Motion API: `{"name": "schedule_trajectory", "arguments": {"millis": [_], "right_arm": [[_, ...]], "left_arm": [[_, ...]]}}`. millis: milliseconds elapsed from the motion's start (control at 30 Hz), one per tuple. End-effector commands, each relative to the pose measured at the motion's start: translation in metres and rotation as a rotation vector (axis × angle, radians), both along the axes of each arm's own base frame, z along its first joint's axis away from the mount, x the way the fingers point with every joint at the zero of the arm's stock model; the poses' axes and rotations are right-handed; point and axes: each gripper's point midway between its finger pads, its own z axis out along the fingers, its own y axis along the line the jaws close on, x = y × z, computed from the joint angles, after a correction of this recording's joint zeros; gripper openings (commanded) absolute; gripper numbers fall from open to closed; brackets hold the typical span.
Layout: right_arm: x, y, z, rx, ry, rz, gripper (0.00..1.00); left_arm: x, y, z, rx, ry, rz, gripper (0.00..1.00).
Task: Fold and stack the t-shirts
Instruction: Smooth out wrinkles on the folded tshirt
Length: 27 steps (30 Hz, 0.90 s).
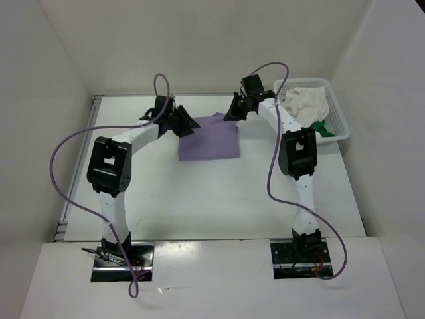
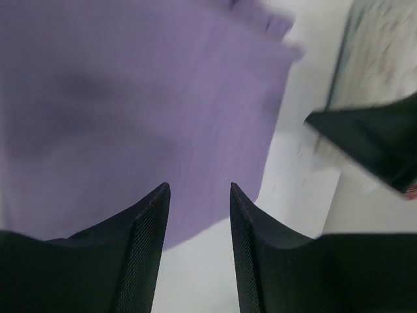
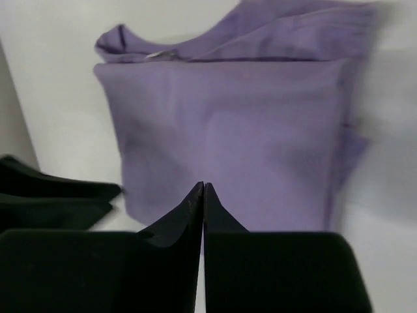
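The lavender t-shirt [image 1: 209, 139] lies folded into a flat rectangle at the middle of the table. My left gripper [image 1: 188, 124] hovers over its far-left corner, open, with nothing between the fingers [image 2: 200, 189]; purple cloth [image 2: 130, 111] and bare table show below them. At the far-right corner my right gripper [image 1: 232, 109] is shut, tips together on nothing [image 3: 203, 186], above the folded shirt [image 3: 241, 130]. The cream t-shirt [image 1: 307, 103] and the green t-shirt [image 1: 323, 127] lie crumpled in the basket.
A white mesh basket [image 1: 340, 119] stands at the back right of the table, just right of the right arm. White walls close in the table on the left, back and right. The table's far edge lies just behind both grippers.
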Motion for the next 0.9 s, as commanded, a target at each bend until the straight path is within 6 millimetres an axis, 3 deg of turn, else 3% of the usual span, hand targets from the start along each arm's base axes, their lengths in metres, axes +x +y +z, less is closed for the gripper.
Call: {"name": "schedule_trajectory", "arguments": {"millis": [0,67,167,200,300,333,400,433,467,500,567,600,667,733,800,833,867], "right_arm": [[0.005,0.036,0.017,0.075,-0.065,0.109,0.02],[0.018,0.047,0.005,0.106,-0.057,0.140,0.01],[0.034,0.054,-0.013,0.118,-0.041,0.141,0.01],[0.032,0.056,-0.021,0.126,0.003,0.137,0.01],[0.042,0.064,-0.033,0.155,0.005,0.151,0.01],[0.044,0.065,-0.038,0.162,0.006,0.145,0.01],[0.045,0.067,-0.045,0.174,0.011,0.146,0.01],[0.049,0.068,-0.045,0.178,-0.006,0.148,0.01],[0.048,0.068,-0.061,0.174,0.013,0.146,0.01],[0.057,0.065,-0.056,0.181,-0.018,0.139,0.01],[0.060,0.064,-0.074,0.175,-0.004,0.125,0.01],[0.064,0.060,-0.072,0.183,-0.010,0.110,0.01],[0.066,0.060,-0.077,0.184,-0.013,0.110,0.01],[0.068,0.064,-0.060,0.211,-0.039,0.121,0.02],[0.069,0.065,-0.028,0.229,-0.089,0.133,0.06],[0.068,0.065,-0.014,0.227,-0.109,0.141,0.15],[0.066,0.064,0.016,0.234,-0.141,0.144,0.20]], "left_arm": [[-0.025,-0.023,-0.034,-0.028,0.069,-0.082,0.49],[-0.037,-0.020,-0.053,-0.019,0.111,-0.081,0.49],[-0.050,-0.015,-0.055,-0.009,0.128,-0.073,0.49],[-0.059,-0.013,-0.061,-0.004,0.147,-0.073,0.49],[-0.068,-0.009,-0.045,0.001,0.114,-0.072,0.52],[-0.069,-0.006,-0.030,0.002,0.081,-0.063,0.55],[-0.077,0.000,-0.025,0.003,0.088,-0.054,0.58],[-0.077,0.000,-0.007,-0.006,0.050,-0.054,0.60],[-0.082,0.007,-0.009,0.004,0.058,-0.050,0.63],[-0.084,0.013,0.001,0.001,0.046,-0.038,0.65],[-0.088,0.021,0.006,0.007,0.046,-0.030,0.68],[-0.091,0.026,0.011,0.006,0.042,-0.019,0.70],[-0.091,0.036,0.009,0.045,0.038,-0.002,0.73],[-0.091,0.048,0.007,0.056,0.042,0.015,0.75],[-0.083,0.063,-0.010,0.077,0.070,0.032,0.76],[-0.079,0.068,-0.017,0.092,0.078,0.043,0.78],[-0.070,0.073,-0.027,0.094,0.098,0.056,0.79]]}}
